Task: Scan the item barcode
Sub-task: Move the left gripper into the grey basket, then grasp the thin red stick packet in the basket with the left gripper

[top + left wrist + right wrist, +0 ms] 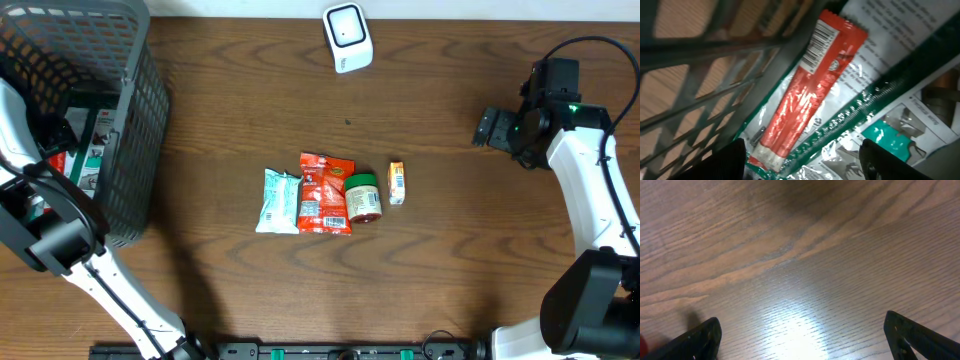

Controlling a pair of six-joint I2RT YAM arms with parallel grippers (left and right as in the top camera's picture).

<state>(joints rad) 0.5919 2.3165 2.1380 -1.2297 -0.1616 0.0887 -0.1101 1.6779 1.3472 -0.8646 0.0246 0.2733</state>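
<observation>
My left gripper (805, 161) sits down inside grey plastic mesh basket (140, 120). Fingers (732, 160) spread, nothing pinched. Long red plastic packet with white barcode (810, 95) lies in basket just ahead of it. Low end sits between fingers, closer to left one. Long side runs from low left up to top right, barcode at far end, face up. I think next grab must close across thin side. My right gripper (802, 340) is spread wide over bare brown wood surface (790, 255), well apart from basket. White scanner box (347, 38) stands at far edge. Left arm is nearer to packet.

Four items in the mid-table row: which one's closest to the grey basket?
The pale teal plastic pouch, at the row's left end; the other three lie further right.
</observation>
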